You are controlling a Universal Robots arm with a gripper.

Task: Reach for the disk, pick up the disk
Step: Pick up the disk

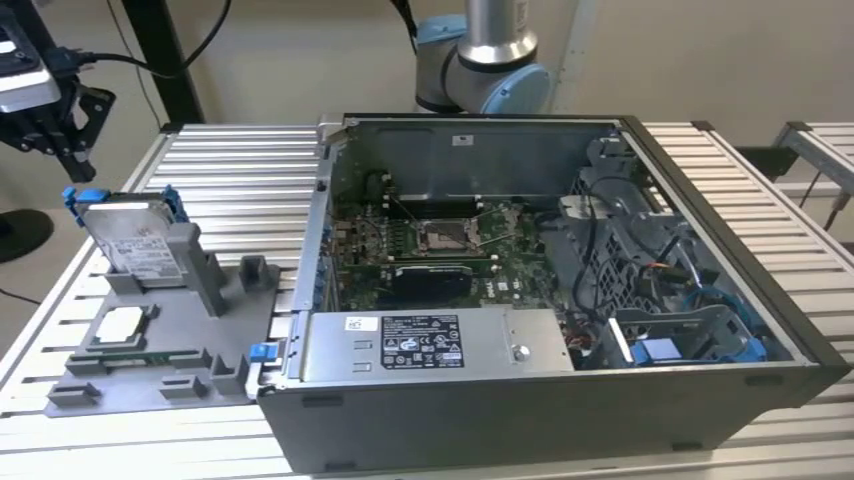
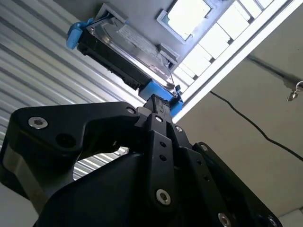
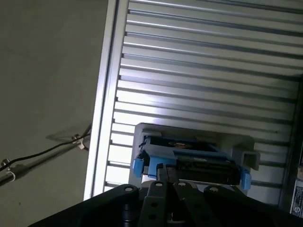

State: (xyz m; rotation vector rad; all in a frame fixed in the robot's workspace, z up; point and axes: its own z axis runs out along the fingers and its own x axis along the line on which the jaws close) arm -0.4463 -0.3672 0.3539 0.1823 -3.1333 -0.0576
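The black gripper [image 1: 60, 150] hangs over the far corner of the table on the exterior view's left, and it holds nothing; it is closed. Its tip [image 2: 156, 101] points at the disk [image 1: 138, 240], which is just below it and apart from it. The disk stands on its edge, a little tilted, in a slot of a grey plastic holder [image 1: 200, 300]. It is a flat silver-grey metal hard drive with a white printed label on its wide face, and a blue plastic frame [image 1: 80, 195] goes around its edges, with blue tabs that stick out at the top corners. In both wrist views the disk [image 2: 128, 42] [image 3: 189, 158] shows its dark narrow edge between the blue ends. A square silver chip [image 1: 123, 322] lies flat on the same holder, nearer to the camera. The holder rests on a table of aluminium slats [image 1: 240, 170], just beside an open computer case [image 1: 534, 410] with its motherboard [image 1: 427, 240] visible.
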